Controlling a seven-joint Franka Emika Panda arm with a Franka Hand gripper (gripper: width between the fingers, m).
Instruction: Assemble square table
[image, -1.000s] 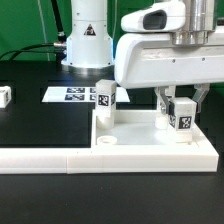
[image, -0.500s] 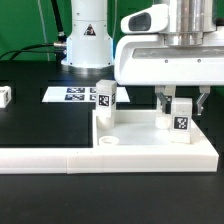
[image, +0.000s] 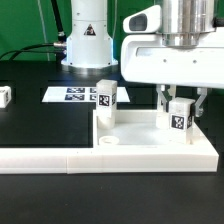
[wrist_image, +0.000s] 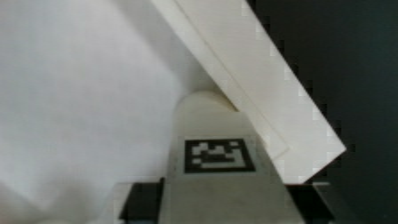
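Leg being seated at the tabletop's corner

The tagged leg (image: 180, 117) is standing pinched between the jaws (image: 182, 103), upright over the tabletop (image: 150, 150) on the exterior view's right, its foot at or just above the tray floor. A second leg (image: 106, 101) is standing well aside of the jaws at another corner. To do this well, the robot likely needs to be keeping the leg vertical and centred over its hole (image: 106, 143)-type socket, pressing gently.
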